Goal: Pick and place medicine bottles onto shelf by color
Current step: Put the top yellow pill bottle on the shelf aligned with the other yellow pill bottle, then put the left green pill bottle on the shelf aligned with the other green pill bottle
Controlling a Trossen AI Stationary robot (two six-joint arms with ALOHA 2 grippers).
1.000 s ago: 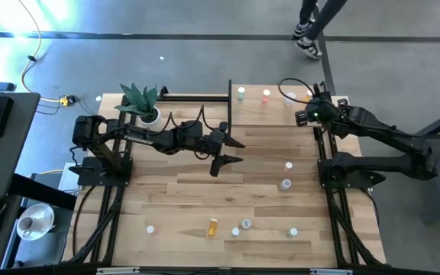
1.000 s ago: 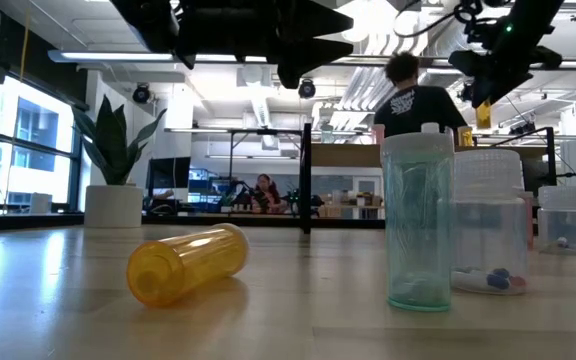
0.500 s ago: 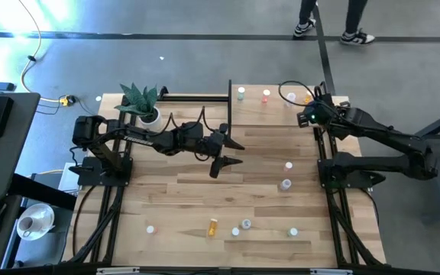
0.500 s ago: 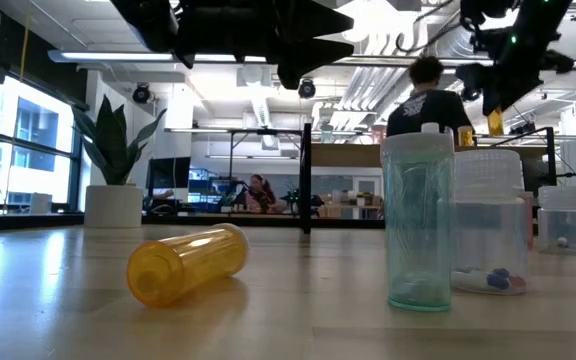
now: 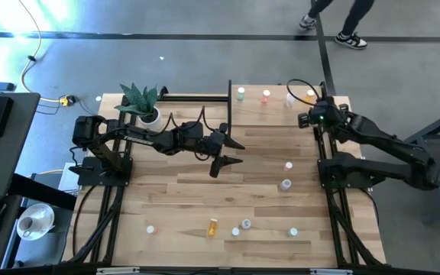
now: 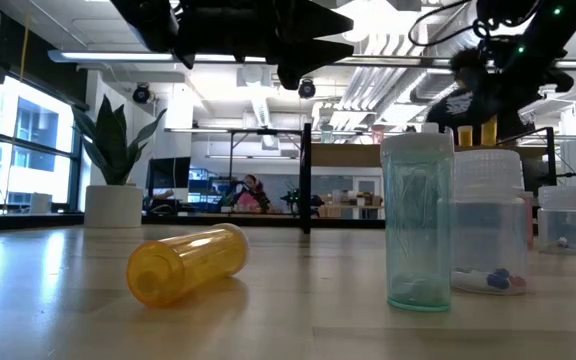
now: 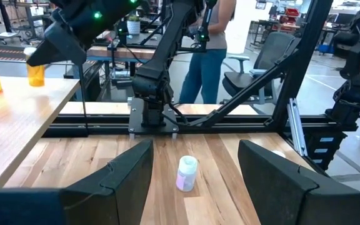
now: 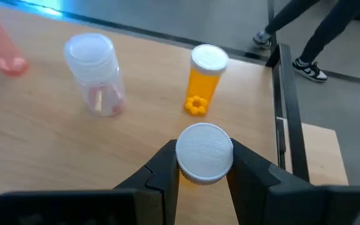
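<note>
Dark right claw (image 8: 204,178) over the shelf (image 5: 277,111) — clenched on a white-capped bottle (image 8: 204,152); left claw (image 5: 231,152) released, mid-table.

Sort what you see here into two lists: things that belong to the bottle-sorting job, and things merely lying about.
Belonging to the job:
- shelf
- orange bottle standing on the shelf
- clear bottle standing beside it
- capped bottle held by the right gripper
- orange bottle lying on the table
- teal bottle

Just lying about:
- potted plant
- person walking past
</note>
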